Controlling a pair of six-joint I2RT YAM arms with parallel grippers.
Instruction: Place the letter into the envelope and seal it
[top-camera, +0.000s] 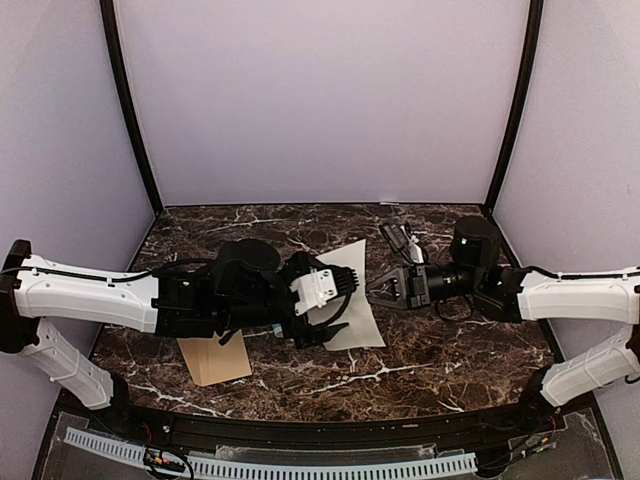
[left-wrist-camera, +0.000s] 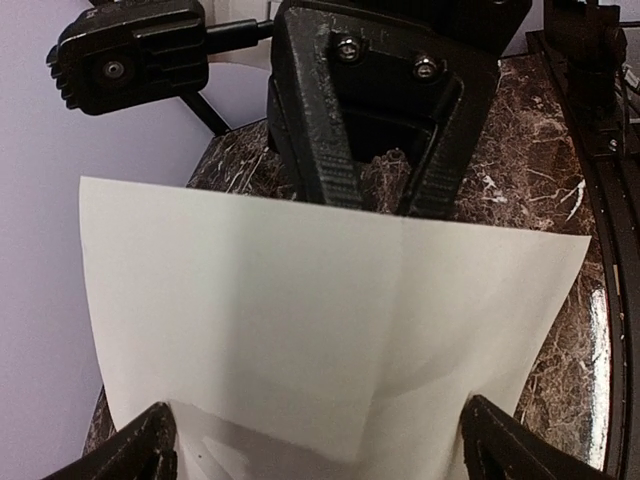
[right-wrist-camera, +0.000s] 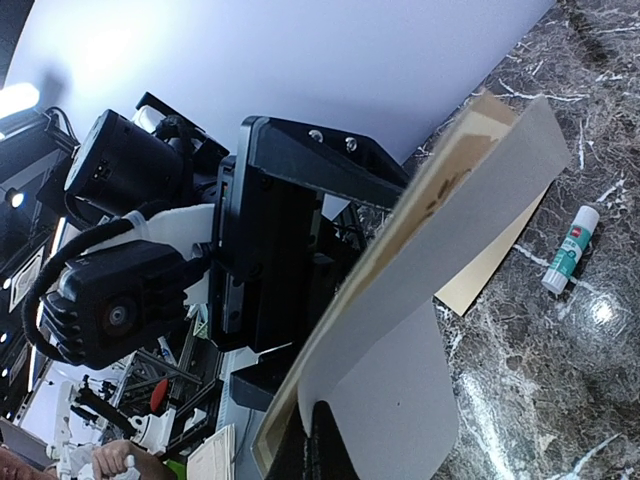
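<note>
The letter (top-camera: 355, 270) hangs above the tabletop (top-camera: 450, 350), well apart from the envelope (top-camera: 213, 360) and off to its far right, bowed and partly on edge. The right gripper (top-camera: 374, 290) is pinched tight on the letter's edge farthest from the envelope, and that pinch looks like the only hold. The left gripper (left-wrist-camera: 320, 445) stands wide, its fingers straddling the sheet's nearer edge without clamping it. The likely trouble is the sheet pivoting or sliding out of so narrow a hold, or sagging until a corner drags on the tabletop. If the left gripper clamped while the paper is curved, it could crease it crookedly. The sheet is also bigger than the envelope, so it probably will not go in unfolded. The envelope lies flat, and the left arm (top-camera: 90, 295) crosses just over its far edge, between it and the letter, blocking the straight route. Whether its flap is open I cannot tell. A glue stick (right-wrist-camera: 570, 250) lies on the tabletop close by the letter, and just beside the envelope.
</note>
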